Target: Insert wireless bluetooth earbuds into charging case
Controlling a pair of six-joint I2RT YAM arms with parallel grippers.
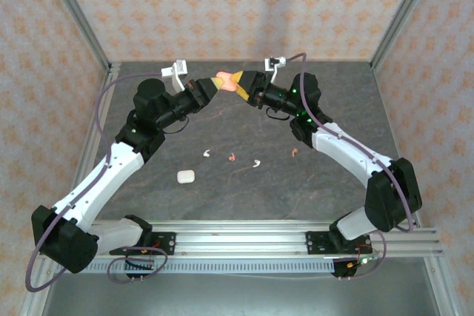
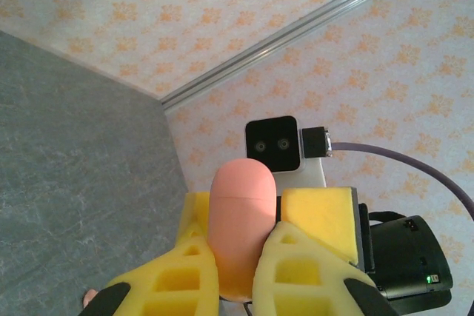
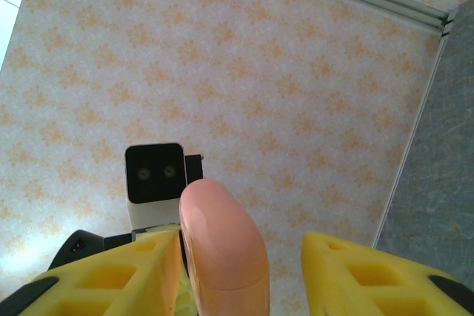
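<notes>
A pink pebble-shaped charging case [image 1: 224,79] is held in the air over the far middle of the table, lid closed. My left gripper [image 1: 215,86] is shut on it, and the yellow fingers squeeze both sides of the case [image 2: 241,205]. My right gripper [image 1: 240,88] faces it from the other side and is open around the case's far end [image 3: 218,246]. One finger is at the case and the other finger [image 3: 348,264] stands well apart from it. On the table lie two white earbuds [image 1: 208,154] [image 1: 256,163] and two pinkish-red earbuds [image 1: 232,158] [image 1: 295,153].
A white charging case [image 1: 185,176], closed, lies on the dark table left of the earbuds. Patterned walls with metal corner posts [image 1: 78,16] enclose the table. Both arms arch up from the near rail [image 1: 244,238].
</notes>
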